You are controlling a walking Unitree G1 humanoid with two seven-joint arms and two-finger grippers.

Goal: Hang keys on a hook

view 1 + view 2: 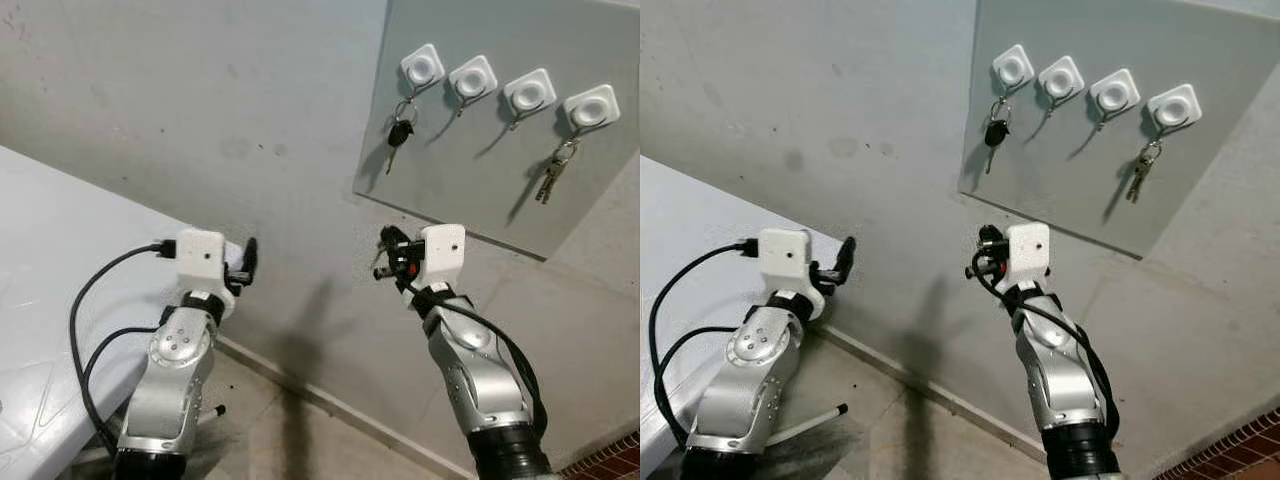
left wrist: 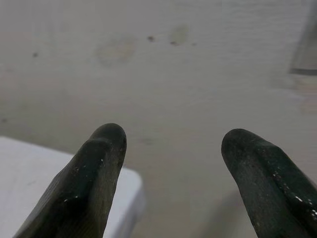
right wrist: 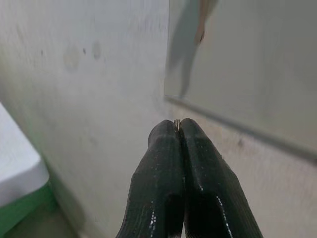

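Observation:
A grey board (image 1: 470, 190) on the wall carries a row of white hooks. A black car key (image 1: 399, 133) hangs from the leftmost hook (image 1: 423, 68). A bunch of metal keys (image 1: 551, 178) hangs from the rightmost hook (image 1: 592, 107). The two middle hooks (image 1: 473, 77) (image 1: 530, 92) are bare. My right gripper (image 1: 385, 255) is raised below the board's lower left corner, apart from it. It is shut, and a sliver of metal (image 3: 177, 121) peeks out between its fingertips. My left gripper (image 1: 248, 262) is open and holds nothing, facing the bare wall.
A white table (image 1: 50, 260) stands at the left against the wall, with my left arm's black cables beside it. A baseboard (image 1: 330, 405) runs along the foot of the wall. Red brick flooring (image 1: 615, 462) shows at the bottom right.

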